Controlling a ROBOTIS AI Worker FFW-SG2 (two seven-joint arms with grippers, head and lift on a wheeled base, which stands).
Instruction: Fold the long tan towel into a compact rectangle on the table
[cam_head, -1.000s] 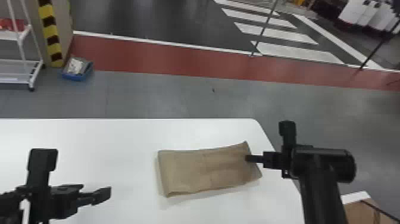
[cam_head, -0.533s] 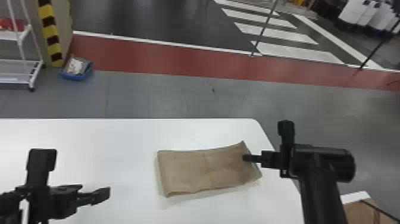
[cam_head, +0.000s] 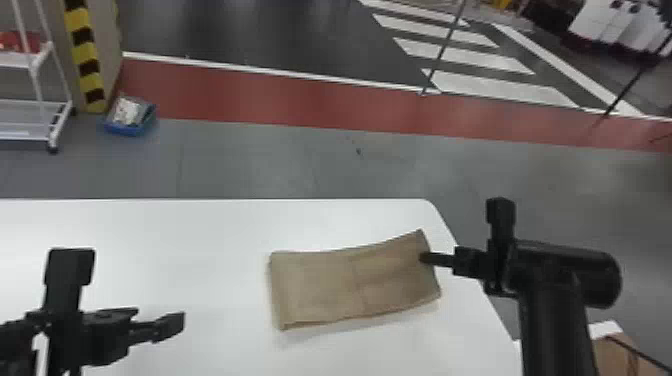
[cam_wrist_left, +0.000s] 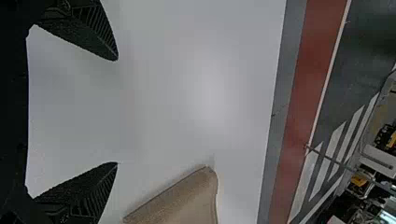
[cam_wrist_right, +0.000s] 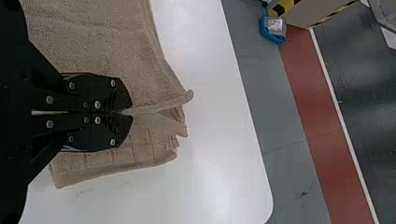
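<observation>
The tan towel lies folded as a flat strip on the white table, its right end lifted slightly and layered. At that right end is my right gripper. In the right wrist view, my right gripper is shut on the towel, pinching up a ridge of its upper layer, with lower layers fanned out beneath. My left gripper is held above the table, to the left of the towel. The left wrist view has my left gripper open with nothing between its fingers, and a towel corner beyond.
The white table has its far edge and rounded right corner just beyond the towel. A cardboard box stands at lower right, beside the table. On the floor are a blue bin and a white rack.
My right gripper has shifted slightly to the right with the towel's right end, whose far corner moved a little right too. The left arm has hardly moved.
</observation>
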